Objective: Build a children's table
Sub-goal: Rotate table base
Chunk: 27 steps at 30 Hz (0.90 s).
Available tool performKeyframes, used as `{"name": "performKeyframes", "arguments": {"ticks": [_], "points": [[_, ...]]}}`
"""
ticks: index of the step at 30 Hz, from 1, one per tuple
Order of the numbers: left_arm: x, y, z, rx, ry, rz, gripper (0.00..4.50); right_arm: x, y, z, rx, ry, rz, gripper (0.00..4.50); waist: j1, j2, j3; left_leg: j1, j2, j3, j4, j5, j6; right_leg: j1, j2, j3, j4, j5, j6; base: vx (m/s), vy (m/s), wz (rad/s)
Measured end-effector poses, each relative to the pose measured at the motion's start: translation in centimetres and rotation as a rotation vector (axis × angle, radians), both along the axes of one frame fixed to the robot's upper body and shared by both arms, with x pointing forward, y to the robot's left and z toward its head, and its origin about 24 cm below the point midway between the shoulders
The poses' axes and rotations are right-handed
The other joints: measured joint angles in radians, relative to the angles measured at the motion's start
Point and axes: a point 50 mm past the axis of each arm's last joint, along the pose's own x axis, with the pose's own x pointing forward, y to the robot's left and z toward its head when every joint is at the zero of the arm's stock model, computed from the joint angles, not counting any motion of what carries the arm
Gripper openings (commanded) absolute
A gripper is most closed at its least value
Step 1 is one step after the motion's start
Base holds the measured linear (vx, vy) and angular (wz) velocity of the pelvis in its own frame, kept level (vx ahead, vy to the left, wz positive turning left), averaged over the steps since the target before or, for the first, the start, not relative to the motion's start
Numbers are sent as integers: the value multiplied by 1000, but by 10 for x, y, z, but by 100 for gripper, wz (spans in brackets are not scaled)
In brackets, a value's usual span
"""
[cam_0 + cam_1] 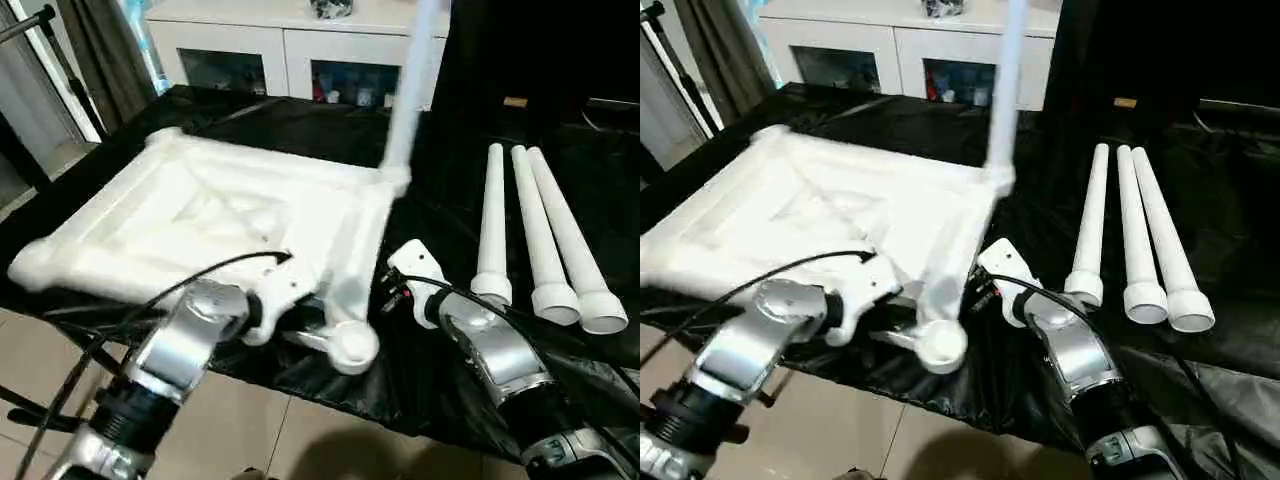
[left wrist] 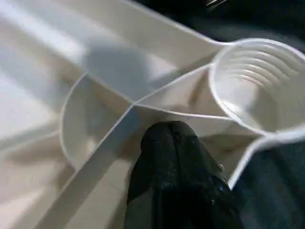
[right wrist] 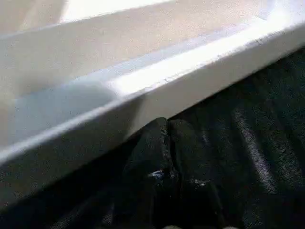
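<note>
The white tabletop [image 1: 200, 210] lies underside up on a black cloth [image 1: 440, 190]. One white leg [image 1: 410, 90] stands upright in its far right corner socket. Three more legs [image 1: 540, 230] lie side by side on the cloth to the right. My left gripper [image 2: 167, 138] is shut, its tips resting against a rib just beside the near right corner socket [image 2: 259, 86]. That socket [image 1: 352, 345] hangs at the table's front edge. My right gripper [image 3: 164, 126] is shut too, low on the cloth, with its tips at the foot of the tabletop's right side wall [image 3: 157, 81].
A white cabinet [image 1: 290, 50] with glass doors stands behind the table. The cloth hangs over the front edge above a tiled floor [image 1: 250, 430]. A dark stand [image 1: 60, 60] and curtains are at the back left.
</note>
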Motion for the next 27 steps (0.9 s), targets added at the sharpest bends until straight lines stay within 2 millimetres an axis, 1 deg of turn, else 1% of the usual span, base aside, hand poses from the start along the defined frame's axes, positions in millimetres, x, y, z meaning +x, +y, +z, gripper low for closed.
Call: {"name": "performKeyframes", "arguments": {"ticks": [4, 8, 12, 19, 27], "points": [[-3, -11, -2, -28, 6, -34, 0, 1, -3, 0, -4, -4, -8, 7, -2, 0, 0, 0, 0, 0, 0, 0, 0, 0, 0, 0, 0, 0, 0, 0, 0, 0], [5, -11, -4, -21, -77, -28, 0, 1, 2, 0, 0, -7, 1, 7, -4, 1, 0, 0, 0, 0, -1, 0, 0, -1, 1, -1, 1, 0, 0, 0, 0, 0], [18, -1, -4, 15, -175, -7, 0, 1, 3, 0, -6, -8, 8, 7, -7, 1, 0, 0, 0, -1, -1, 0, 0, -1, 1, -1, 2, 0, 0, 0, 0, 0], [31, 18, -3, 41, -245, 42, 0, -1, 3, 0, -3, -9, 12, 7, -8, 1, 0, 0, 0, 0, -1, 0, 0, -2, 1, 0, 2, 0, 0, 0, 0, 0], [34, 20, -9, 16, -283, 29, 0, -2, 3, 0, -1, -10, 9, 7, -2, 1, 0, 0, 0, 0, -1, 0, 0, -2, 0, -1, 2, 0, 0, 0, 0, 0]]}}
